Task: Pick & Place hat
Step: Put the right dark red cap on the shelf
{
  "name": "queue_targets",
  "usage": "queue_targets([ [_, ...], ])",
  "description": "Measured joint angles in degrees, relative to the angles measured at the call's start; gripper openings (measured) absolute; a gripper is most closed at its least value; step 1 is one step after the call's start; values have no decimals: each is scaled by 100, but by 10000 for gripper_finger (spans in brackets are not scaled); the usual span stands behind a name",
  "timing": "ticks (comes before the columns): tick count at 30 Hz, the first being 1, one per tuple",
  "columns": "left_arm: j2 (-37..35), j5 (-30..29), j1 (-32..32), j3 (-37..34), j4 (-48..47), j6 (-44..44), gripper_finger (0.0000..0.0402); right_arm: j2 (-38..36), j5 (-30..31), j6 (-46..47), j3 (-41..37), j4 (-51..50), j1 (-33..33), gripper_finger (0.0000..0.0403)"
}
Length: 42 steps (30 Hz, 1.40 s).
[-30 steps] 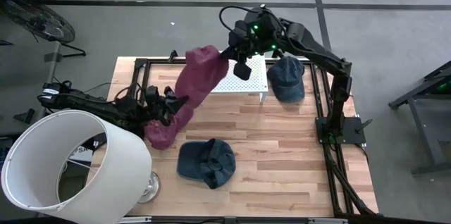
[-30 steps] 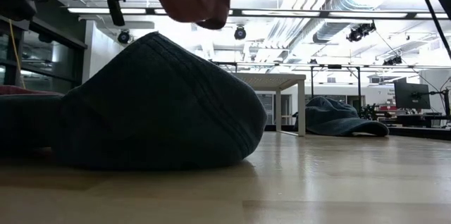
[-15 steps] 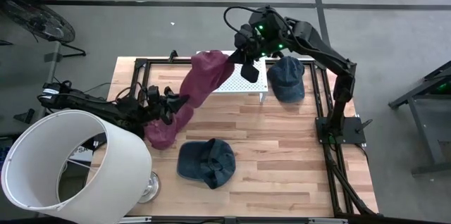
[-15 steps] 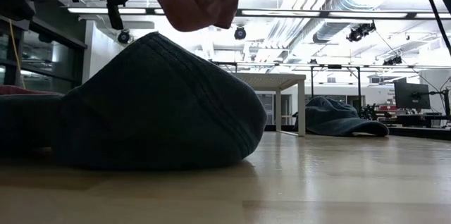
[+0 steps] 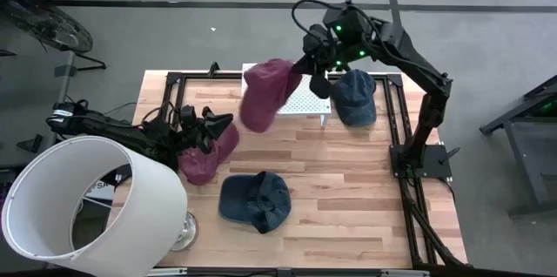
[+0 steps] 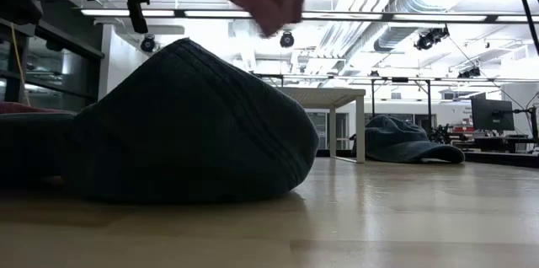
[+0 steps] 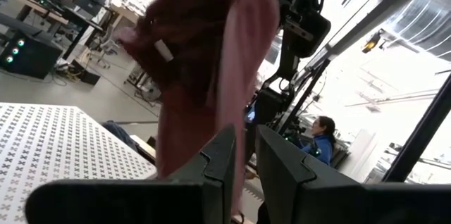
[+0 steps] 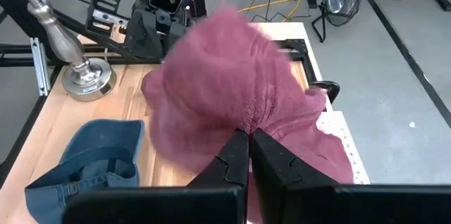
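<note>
Wooden slat table point(image 5: 348, 181), black frame along its edges.
On it: dark blue cap point(image 5: 254, 201) near front centre; second dark blue cap point(image 5: 353, 98) at back right, beside small white perforated stand point(image 5: 305, 101); maroon hat point(image 5: 202, 160) at left; lamp base point(image 5: 183, 233) at front left.

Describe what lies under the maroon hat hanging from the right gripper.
The maroon hat hangs clear from the shut right gripper. Below it show the wooden table and the edge of the white perforated stand. The part of the stand it covers is hidden.
</note>
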Motion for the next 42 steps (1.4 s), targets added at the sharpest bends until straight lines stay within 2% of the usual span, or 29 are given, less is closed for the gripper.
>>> queue_targets([
  [11,0,-13,0,0,-5,17,56,-214,114,-126,5,-402,-71,0],
  [20,0,-15,0,0,-7,17,56,-184,1085,-37,7,-668,-254,0],
  [37,2,-29,0,-2,-57,15,56,-179,985,-169,-3,-1234,-881,0],
  [42,2,-29,0,-2,-55,15,56,-177,988,-172,-261,-1279,-903,0],
])
